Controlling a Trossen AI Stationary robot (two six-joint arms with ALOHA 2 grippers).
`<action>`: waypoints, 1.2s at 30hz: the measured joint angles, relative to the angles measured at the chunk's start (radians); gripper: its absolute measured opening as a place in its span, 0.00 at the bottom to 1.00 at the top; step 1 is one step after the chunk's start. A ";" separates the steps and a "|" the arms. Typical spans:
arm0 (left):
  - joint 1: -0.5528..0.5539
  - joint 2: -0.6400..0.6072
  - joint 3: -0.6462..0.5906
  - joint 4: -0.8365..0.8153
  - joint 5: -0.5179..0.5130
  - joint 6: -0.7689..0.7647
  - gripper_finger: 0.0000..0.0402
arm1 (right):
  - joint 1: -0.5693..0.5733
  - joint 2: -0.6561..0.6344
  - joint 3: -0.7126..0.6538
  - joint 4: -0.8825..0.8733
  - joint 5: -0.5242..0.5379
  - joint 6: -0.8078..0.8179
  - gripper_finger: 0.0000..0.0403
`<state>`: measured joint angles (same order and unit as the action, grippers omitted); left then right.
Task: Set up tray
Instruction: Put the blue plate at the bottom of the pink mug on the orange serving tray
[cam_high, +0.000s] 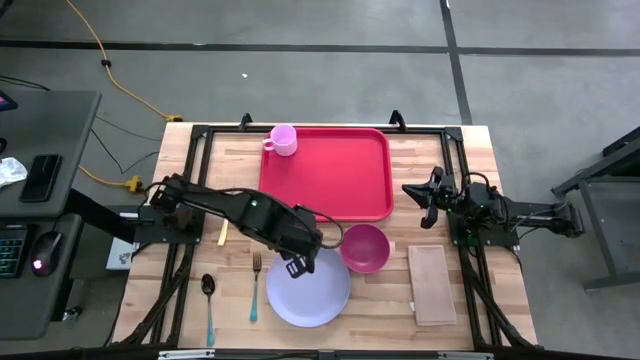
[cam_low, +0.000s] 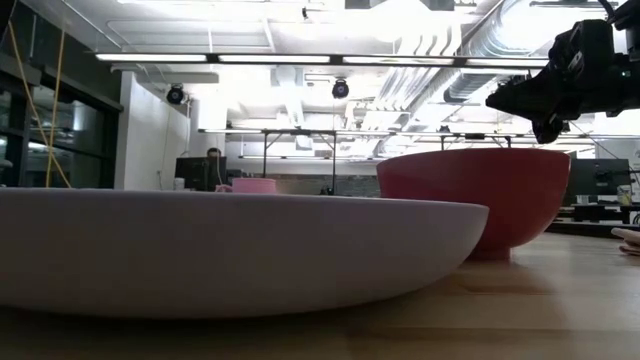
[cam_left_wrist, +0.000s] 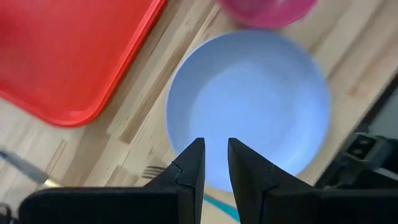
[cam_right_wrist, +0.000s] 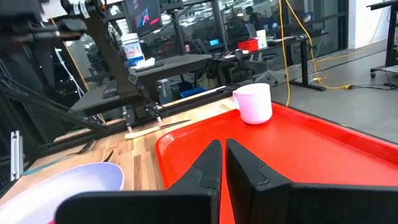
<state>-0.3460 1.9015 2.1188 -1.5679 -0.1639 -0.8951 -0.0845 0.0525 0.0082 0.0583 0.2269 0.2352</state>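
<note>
Fingers (cam_left_wrist: 189, 171) of the left gripper (cam_high: 298, 262) hover parted, empty, above the lavender plate (cam_high: 310, 292), apparently lining up a grasp; right gripper (cam_high: 428, 195) waits clenched beside the red tray (cam_high: 340, 175) at the counter's (cam_high: 490, 180) far edge.

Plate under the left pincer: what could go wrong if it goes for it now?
1. The left pincer hovers over the lavender plate with a narrow gap; on the low rim it may slip.
2. The magenta bowl sits against the plate's edge, so a lift or drag may knock it.
3. The fork lies just beside the plate and could get swept along.
</note>
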 joint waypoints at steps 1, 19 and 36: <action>0.003 0.000 -0.024 0.001 0.006 -0.002 0.25 | 0.000 0.000 0.000 -0.001 0.000 0.000 0.00; 0.098 0.000 -0.311 0.131 0.084 0.034 0.25 | 0.000 0.000 0.000 -0.008 -0.026 -0.001 0.00; 0.171 0.000 -0.486 0.264 0.139 0.159 0.25 | 0.000 0.000 0.000 -0.009 -0.032 -0.019 0.00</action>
<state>-0.1745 1.9015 1.6333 -1.3039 -0.0244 -0.7362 -0.0845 0.0521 0.0083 0.0490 0.1944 0.2157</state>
